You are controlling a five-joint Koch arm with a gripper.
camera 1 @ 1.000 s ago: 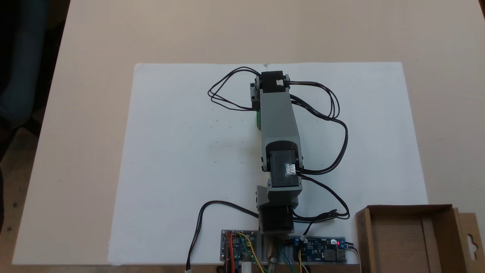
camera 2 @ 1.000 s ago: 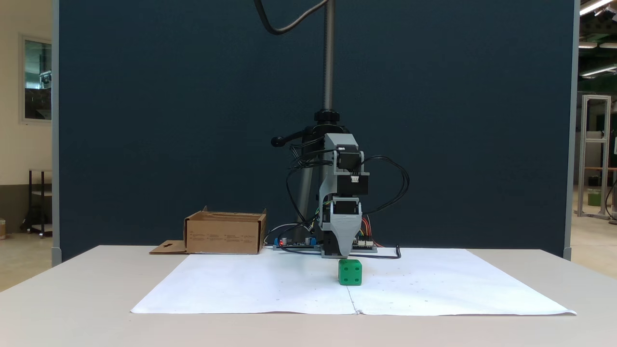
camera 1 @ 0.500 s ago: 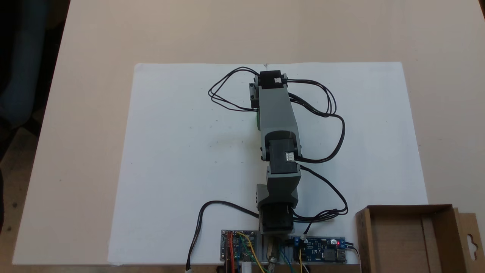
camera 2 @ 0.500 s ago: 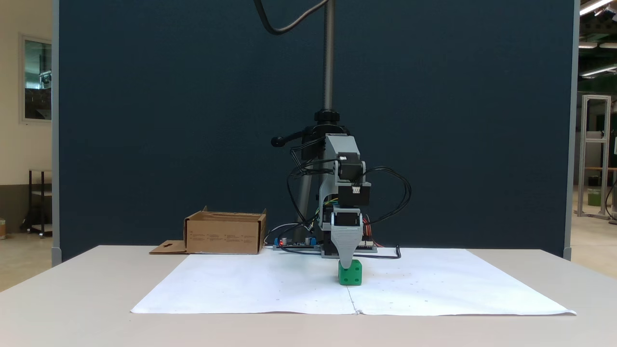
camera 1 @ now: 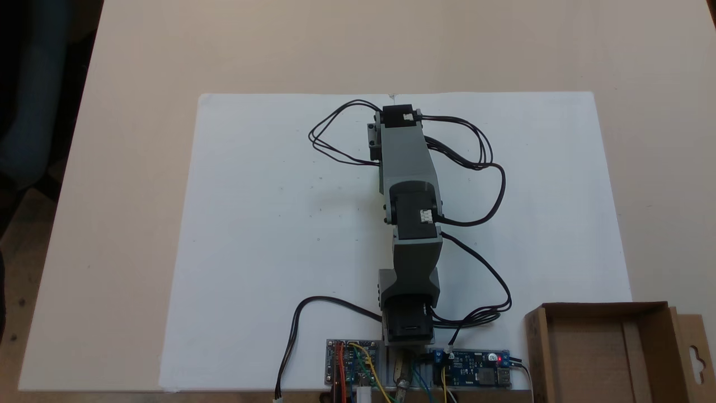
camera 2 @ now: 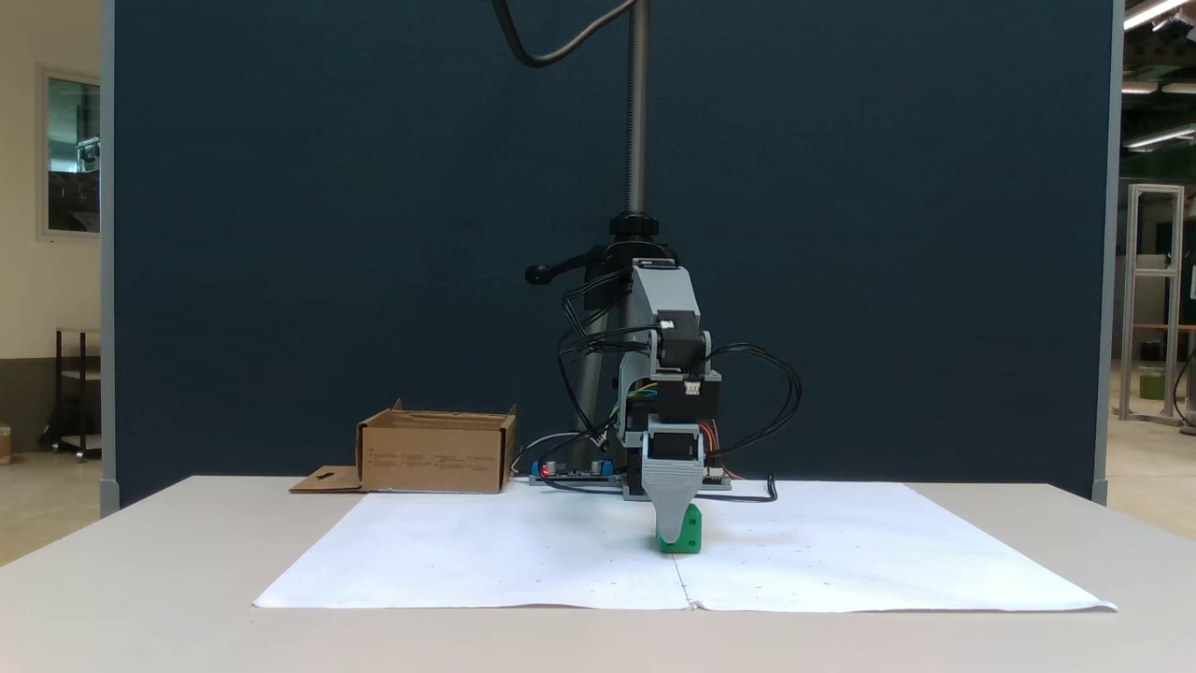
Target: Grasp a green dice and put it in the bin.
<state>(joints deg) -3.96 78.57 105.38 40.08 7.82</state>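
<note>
**Operator:** While the arm is this low, I can't tell how the jaws stand. From the front, the gripper point(camera 2: 675, 540) shows me one grey wedge-shaped finger laid across the green dice point(camera 2: 690, 531), so the other jaw, if it's behind, is hidden. Open, narrow or clamped, I won't guess.

**Second:** Is the dice touching anything besides the finger?

**Operator:** It sits on the white paper point(camera 2: 467, 551), and the wedge tip reaches nearly to the paper beside it. From above the arm's grey link point(camera 1: 404, 154) hides the dice completely.

**Second:** What worries you?

**Operator:** Two things, both judgement. If the finger is resting on the dice's face and not straddling it, closing could squeeze it sideways and it would skid on the paper. And pressing further down would jam the tip into the sheet.

**Second:** And the bin?

**Operator:** The bin point(camera 2: 437, 454) stands well apart from the dice, behind it and to its left in the front view, beside the circuit boards point(camera 1: 417, 369) at the arm's base. A loose grip would drop the dice on that long carry.
</note>
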